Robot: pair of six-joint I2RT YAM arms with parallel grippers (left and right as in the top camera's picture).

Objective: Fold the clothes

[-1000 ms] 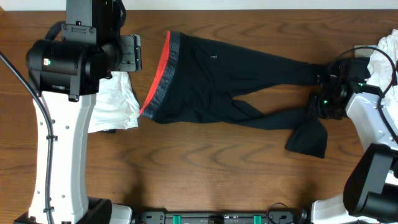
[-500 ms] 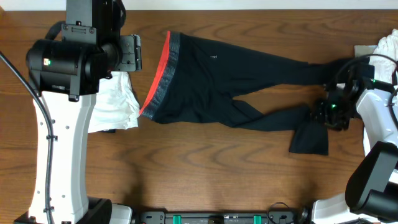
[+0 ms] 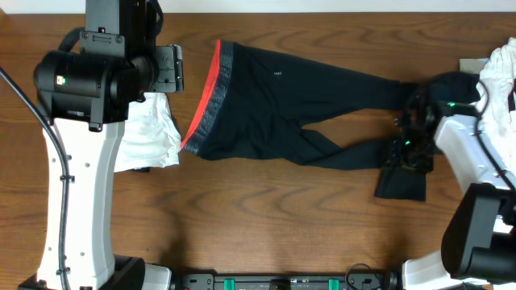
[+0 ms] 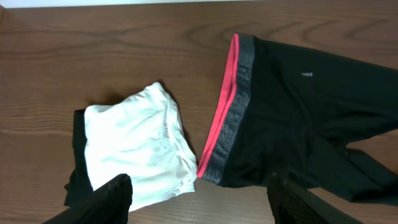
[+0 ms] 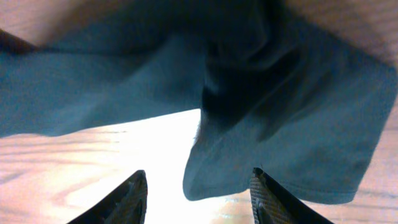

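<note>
The overhead camera looked straight down on the table [image 3: 266, 234] from well above. The left wrist camera also faced down from high up, sharing the waistband [image 4: 227, 112] and white garment [image 4: 134, 146] with it; the right wrist camera sat close over 1 trouser leg end [image 5: 298, 137].

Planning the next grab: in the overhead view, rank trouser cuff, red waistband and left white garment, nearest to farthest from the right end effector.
1. Trouser cuff, just beside the right end effector.
2. Red waistband, far to the left.
3. White garment, farthest left.
</note>
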